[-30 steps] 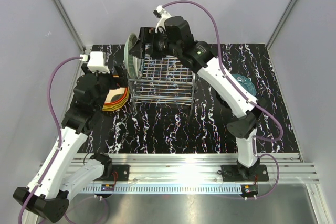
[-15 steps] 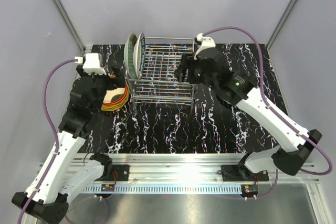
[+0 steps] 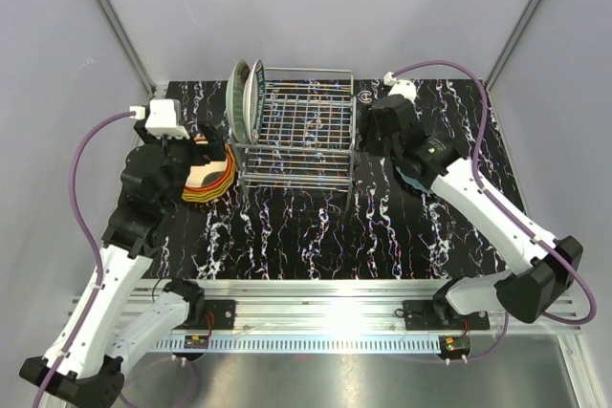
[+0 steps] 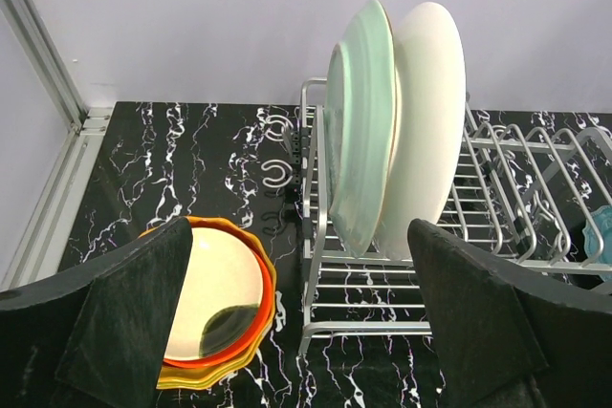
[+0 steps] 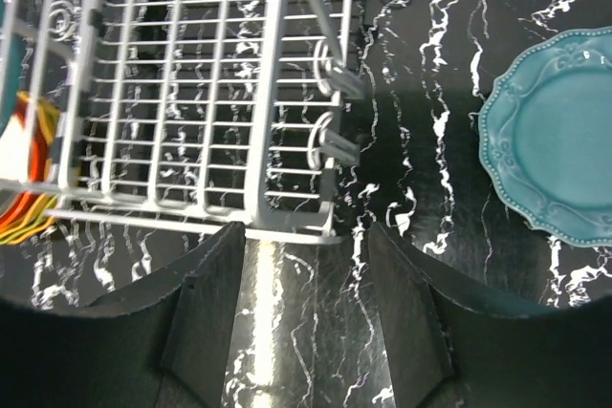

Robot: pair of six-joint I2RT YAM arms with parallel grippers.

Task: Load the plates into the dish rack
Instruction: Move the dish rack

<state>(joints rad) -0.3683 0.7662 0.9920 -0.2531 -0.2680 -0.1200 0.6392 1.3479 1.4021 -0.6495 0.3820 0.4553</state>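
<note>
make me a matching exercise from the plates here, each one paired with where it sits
Things
1. mint green plate
2. cream plate
3. teal plate
4. orange and yellow plate stack

Places
A. flat on the table, right of the dish rack
B. upright in the dish rack, outermost at its left end
C. flat on the table, left of the dish rack
D. upright in the dish rack, just inside another plate

Pairs: 1-B, 2-D, 3-A, 4-C
</note>
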